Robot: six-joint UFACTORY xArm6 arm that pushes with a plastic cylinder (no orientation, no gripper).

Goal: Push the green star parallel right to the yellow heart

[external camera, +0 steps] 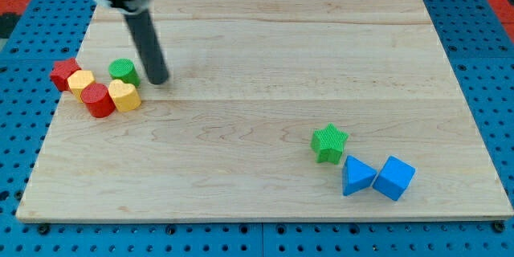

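The rod has no fingers to judge; its tip (158, 80) rests beside the green cylinder (123, 71), far left of the green star (329, 142), presumably because the push has not begun.

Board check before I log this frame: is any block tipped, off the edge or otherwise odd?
Nothing stands out. All blocks sit flat on the board. My tip is beside the green cylinder, far from the green star.

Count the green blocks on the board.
2. The green star-shaped block sits toward the view's lower right, just up-left of two blue blocks. The green round block is in the left cluster, right beside my tip. None looks hidden.
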